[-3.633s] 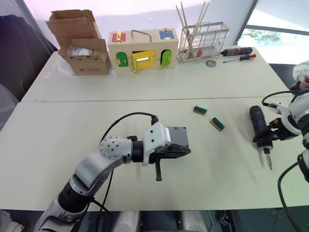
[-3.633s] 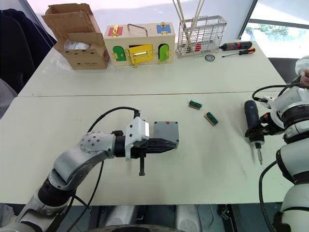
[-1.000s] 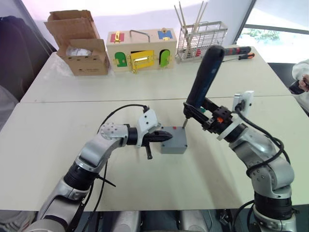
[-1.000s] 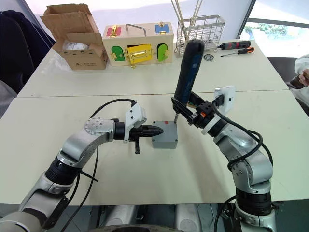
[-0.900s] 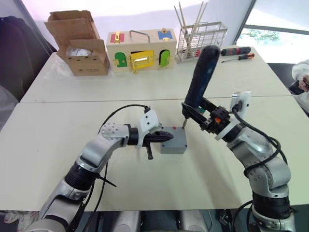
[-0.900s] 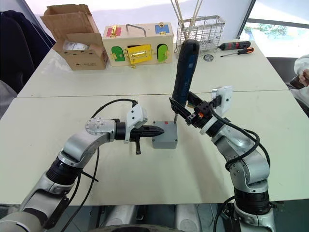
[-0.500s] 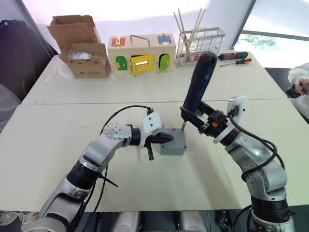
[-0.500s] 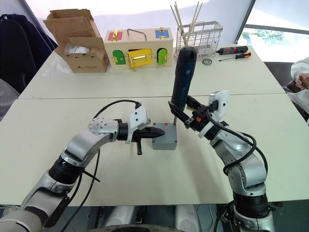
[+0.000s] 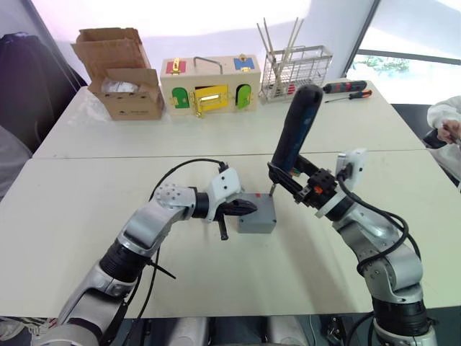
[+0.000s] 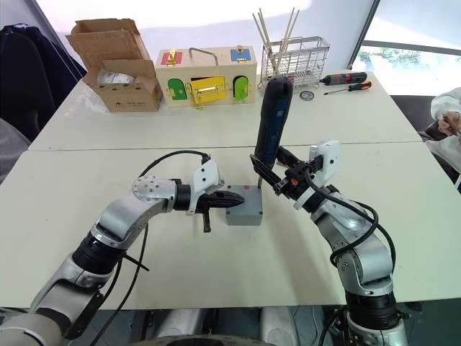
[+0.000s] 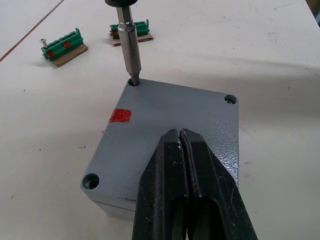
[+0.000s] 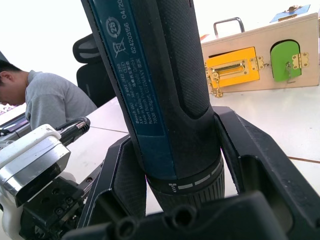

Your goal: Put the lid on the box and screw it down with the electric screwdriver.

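Note:
The grey box (image 9: 256,223) sits mid-table with the lid (image 11: 170,107) lying flat on it; a small red mark shows on the lid's top. My left gripper (image 9: 248,207) is shut, its closed fingertips (image 11: 181,145) resting on the lid and holding nothing. My right gripper (image 9: 296,180) is shut on the electric screwdriver (image 9: 294,134), which stands nearly upright. Its metal bit (image 11: 129,47) sits in the lid's far corner screw hole. Two other corner holes show open in the left wrist view.
Along the far table stand a cardboard box (image 9: 122,72), a wooden box with coloured doors (image 9: 209,83), a wire rack (image 9: 295,63) and hand screwdrivers (image 9: 349,87). Two green terminal blocks (image 11: 62,47) lie just beyond the grey box. A person (image 9: 446,130) is at the right edge.
Since 3.6 s ago the right arm has lifted the electric screwdriver off the table at the right and stood its bit on the lid's corner. Over the last second little has moved.

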Robot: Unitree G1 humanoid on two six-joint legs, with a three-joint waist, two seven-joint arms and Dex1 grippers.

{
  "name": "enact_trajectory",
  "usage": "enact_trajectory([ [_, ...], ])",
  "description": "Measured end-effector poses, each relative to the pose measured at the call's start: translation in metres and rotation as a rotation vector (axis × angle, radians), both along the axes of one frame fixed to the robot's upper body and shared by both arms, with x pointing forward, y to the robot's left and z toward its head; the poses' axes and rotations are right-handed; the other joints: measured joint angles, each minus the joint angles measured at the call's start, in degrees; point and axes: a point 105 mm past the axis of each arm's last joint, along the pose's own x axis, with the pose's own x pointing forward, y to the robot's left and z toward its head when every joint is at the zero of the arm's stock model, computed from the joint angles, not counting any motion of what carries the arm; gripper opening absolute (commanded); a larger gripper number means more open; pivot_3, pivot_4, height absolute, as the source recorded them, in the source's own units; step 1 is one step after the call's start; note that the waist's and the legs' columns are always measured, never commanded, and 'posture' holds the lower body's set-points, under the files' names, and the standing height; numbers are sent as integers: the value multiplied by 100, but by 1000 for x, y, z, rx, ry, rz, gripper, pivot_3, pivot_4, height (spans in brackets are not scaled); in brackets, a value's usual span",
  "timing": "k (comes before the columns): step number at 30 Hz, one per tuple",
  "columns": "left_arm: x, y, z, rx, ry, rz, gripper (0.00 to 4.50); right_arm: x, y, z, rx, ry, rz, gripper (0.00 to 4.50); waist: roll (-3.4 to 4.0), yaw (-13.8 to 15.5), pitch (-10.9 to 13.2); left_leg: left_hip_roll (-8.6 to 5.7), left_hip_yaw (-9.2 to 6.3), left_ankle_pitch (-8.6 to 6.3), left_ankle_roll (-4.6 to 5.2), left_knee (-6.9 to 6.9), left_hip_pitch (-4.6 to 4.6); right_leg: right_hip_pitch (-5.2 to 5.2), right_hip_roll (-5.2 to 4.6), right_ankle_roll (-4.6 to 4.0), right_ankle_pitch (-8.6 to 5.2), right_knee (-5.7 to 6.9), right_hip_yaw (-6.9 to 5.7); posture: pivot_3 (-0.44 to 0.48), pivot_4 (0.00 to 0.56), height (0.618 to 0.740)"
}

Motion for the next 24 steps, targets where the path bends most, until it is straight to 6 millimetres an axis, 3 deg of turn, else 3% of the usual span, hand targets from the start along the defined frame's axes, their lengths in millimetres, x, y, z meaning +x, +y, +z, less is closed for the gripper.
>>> enact_trajectory([
  [24,-1,-1,-3,25,-7,-4,0,5,1,-4,-19,-4,-26,1835,-38,33,-35,4,-10,-1,0,0,3,12,-2,-1,-1,-13,-8,0,150,730],
])
